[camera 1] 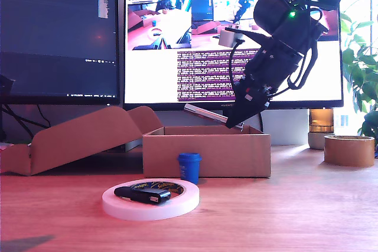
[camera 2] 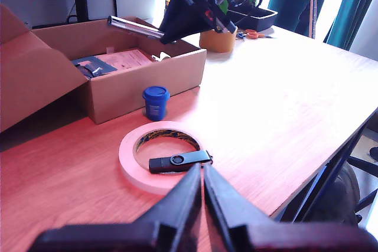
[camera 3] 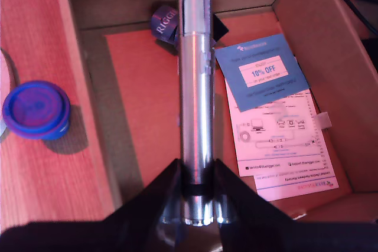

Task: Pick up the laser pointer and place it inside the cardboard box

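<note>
In the exterior view, the laser pointer [camera 1: 204, 114] is seen lifted clear of the desk [camera 1: 283, 210], clamped at one end by the second end effector [camera 1: 235, 121] and held just above the rim of the cardboard box [camera 1: 207, 151]. From the box's centre, the pointer sits at about twelve o'clock, its free end slanting toward ten. The pick-up is judged complete; lowering and release remain.

In the first wrist view, the first end effector [camera 2: 202, 175] is shown with its jaws pressed together on nothing, hovering over the desk near a tape ring [camera 2: 162, 163] on which a black gadget [camera 2: 179, 160] lies. The laser pointer [camera 2: 133, 26] is visible beyond, above the open cardboard box [camera 2: 147, 78].

In the second wrist view, the laser pointer [camera 3: 196, 87] is gripped between the fingers [camera 3: 156, 196] of the second end effector [camera 3: 197, 196], directly over the box floor [camera 3: 147, 98], where leaflets [camera 3: 277, 134] lie. A blue cap [camera 3: 35, 110] stands outside the wall, at nine o'clock from the pointer.
</note>
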{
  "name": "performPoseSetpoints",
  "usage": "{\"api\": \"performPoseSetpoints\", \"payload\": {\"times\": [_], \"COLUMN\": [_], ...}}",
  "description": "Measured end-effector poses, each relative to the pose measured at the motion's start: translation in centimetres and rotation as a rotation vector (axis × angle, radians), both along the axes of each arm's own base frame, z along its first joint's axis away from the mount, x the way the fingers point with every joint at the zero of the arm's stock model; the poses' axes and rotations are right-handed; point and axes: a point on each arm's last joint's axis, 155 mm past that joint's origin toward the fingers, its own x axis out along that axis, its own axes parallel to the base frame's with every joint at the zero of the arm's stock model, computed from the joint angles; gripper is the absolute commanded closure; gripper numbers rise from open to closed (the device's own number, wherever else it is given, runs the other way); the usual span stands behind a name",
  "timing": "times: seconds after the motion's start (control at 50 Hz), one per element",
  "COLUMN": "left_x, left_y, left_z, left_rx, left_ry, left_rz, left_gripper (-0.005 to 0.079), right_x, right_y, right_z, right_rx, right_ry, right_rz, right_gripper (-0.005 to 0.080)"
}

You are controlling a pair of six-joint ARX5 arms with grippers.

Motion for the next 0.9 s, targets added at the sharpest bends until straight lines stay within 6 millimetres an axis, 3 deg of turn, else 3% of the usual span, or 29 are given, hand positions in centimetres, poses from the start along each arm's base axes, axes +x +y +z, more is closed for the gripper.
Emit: {"api": "performPoseSetpoints", "payload": {"times": [0.12,0.26,0.38,0.56,0.64,0.74,0.9], "left_x": [0.00,0.00,0.00,0.00,0.00,0.00,0.25], "left_y": [0.00,0.00,0.00,0.00,0.00,0.00,0.22], "left_z": [0.00,0.00,0.00,0.00,0.00,0.00,-0.02], "left_rx": [0.000,0.000,0.000,0.000,0.000,0.000,0.004], "left_ry": [0.000,0.000,0.000,0.000,0.000,0.000,-0.002], "left_rz": [0.000,0.000,0.000,0.000,0.000,0.000,0.018], "left_gripper": [0.0764,0.0764,0.0764,0.0764,0.0764,0.0764,0.0764], "right_x": [-0.59,-0.76,-0.74,-0.71,-0.71,-0.72,-0.76], "right_y": [-0.23,-0.29,-0.29,-0.27,-0.27,-0.27,-0.28], "right_z": [-0.48,-0.61,-0.60,-0.57,-0.57,-0.58,-0.60], "right_rx": [-0.011,-0.014,-0.014,-0.014,-0.013,-0.006,0.007], "right_ry": [0.031,0.040,0.039,0.037,0.038,0.047,0.065], "right_rz": [-0.001,-0.001,-0.001,-0.001,-0.002,-0.015,-0.039], "right_gripper": [0.0639,0.0618,0.0535,0.0530,0.0589,0.0765,0.0762]}}
